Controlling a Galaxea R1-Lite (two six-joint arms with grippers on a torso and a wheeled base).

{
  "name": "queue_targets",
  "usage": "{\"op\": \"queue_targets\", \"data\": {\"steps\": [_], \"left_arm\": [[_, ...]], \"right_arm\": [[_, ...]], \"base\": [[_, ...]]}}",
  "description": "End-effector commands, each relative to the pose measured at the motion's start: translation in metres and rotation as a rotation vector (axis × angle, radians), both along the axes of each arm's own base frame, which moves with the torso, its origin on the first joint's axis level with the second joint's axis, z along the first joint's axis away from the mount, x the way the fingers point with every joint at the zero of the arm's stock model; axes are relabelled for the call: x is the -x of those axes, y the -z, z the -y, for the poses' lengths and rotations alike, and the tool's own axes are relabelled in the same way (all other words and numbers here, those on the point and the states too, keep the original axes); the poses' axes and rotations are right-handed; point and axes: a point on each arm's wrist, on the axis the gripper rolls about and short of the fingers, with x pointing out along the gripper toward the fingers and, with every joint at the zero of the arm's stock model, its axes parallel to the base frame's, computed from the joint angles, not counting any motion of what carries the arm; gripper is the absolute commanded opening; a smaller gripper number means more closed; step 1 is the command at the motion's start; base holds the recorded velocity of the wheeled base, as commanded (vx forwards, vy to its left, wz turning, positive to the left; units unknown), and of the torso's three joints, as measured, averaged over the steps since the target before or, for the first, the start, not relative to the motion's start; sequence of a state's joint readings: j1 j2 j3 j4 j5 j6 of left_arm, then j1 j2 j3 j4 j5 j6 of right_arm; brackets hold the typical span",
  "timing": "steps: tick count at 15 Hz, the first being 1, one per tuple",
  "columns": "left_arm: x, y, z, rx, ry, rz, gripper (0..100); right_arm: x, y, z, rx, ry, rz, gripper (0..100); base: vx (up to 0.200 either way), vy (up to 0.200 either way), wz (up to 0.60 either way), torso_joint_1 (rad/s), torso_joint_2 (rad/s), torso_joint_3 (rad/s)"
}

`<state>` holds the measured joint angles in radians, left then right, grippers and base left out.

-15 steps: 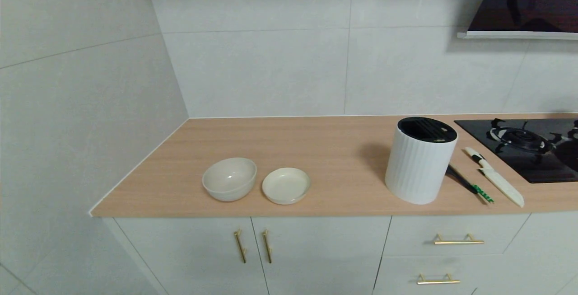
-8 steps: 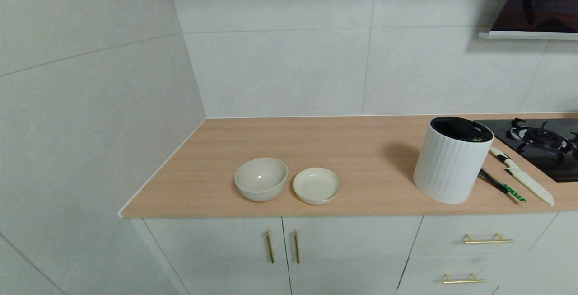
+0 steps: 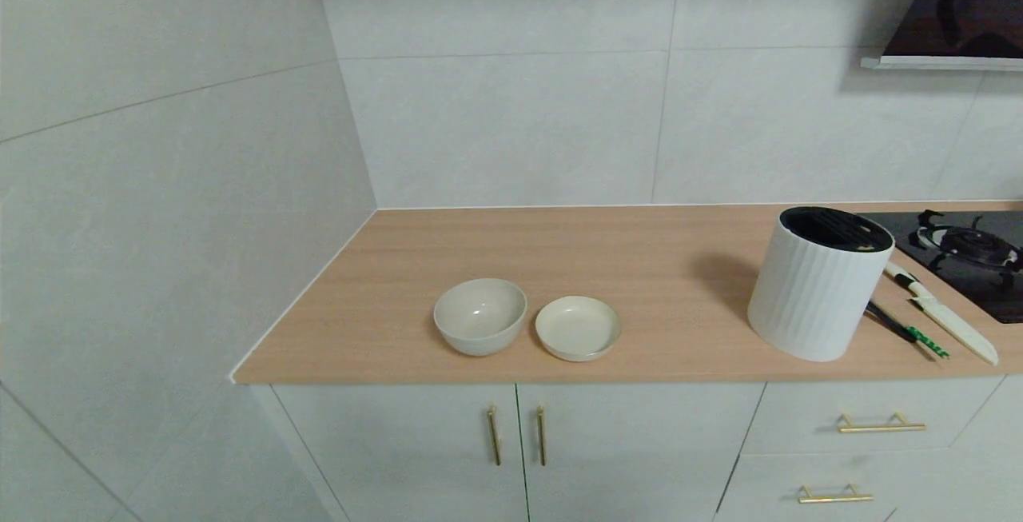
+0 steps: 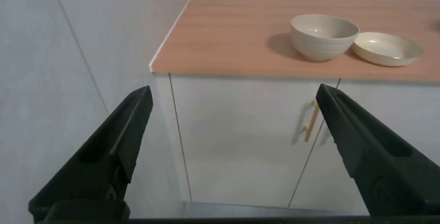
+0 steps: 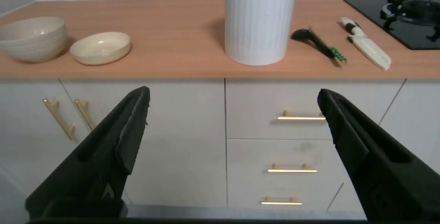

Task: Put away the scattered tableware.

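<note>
Left gripper [image 4: 232, 97]: jaws spread wide with nothing between them, its two black fingers [image 4: 117, 148] level with the white cabinet door [image 4: 240, 141] under the corner end of the wooden countertop [image 3: 559, 250]. Right gripper [image 5: 234, 95]: jaws likewise parted and empty, facing the drawer fronts with gold handles [image 5: 300, 117] below the counter's edge. On the counter near its front edge stand a cream bowl [image 3: 480, 316] and, just beside it on the robot's right, a shallow dish [image 3: 578, 328], both upright and apart from either gripper. Farther right stands a white ribbed holder [image 3: 817, 294] with a black slotted top; it lies between the two dishes and the remaining pieces. Beyond it rest a dark-handled utensil [image 3: 907, 332] with a green-patterned end, one end hidden behind the holder's base, and a white knife [image 3: 943, 314] lying flat just beside it, next to the black gas hob [image 3: 971, 254]. A range hood [image 3: 951, 6] hangs on the tiled wall [image 3: 511, 122] above the hob
</note>
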<state>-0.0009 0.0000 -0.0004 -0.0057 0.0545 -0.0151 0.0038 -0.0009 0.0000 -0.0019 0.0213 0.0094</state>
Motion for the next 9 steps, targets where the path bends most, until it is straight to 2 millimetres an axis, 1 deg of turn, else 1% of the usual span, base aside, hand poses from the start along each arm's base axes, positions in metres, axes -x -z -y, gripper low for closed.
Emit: {"op": "queue_targets", "data": {"steps": [1, 5, 9], "left_arm": [[-0.0001, 0.0000, 0.0000, 0.000, 0.000, -0.002, 100], [-0.0001, 0.0000, 0.0000, 0.000, 0.000, -0.002, 100], [-0.0001, 0.0000, 0.0000, -0.001, 0.000, -0.002, 100]], "right_arm": [[-0.0001, -0.0001, 0.0000, 0.000, -0.001, 0.000, 100], [-0.0001, -0.0001, 0.0000, 0.000, -0.001, 0.000, 100], [-0.0001, -0.0001, 0.0000, 0.000, -0.001, 0.000, 100]], "base": [[0.000, 0.200, 0.00, -0.002, 0.01, -0.002], [0.000, 0.200, 0.00, 0.005, 0.00, 0.001], [0.000, 0.000, 0.00, 0.000, 0.00, 0.000]]}}
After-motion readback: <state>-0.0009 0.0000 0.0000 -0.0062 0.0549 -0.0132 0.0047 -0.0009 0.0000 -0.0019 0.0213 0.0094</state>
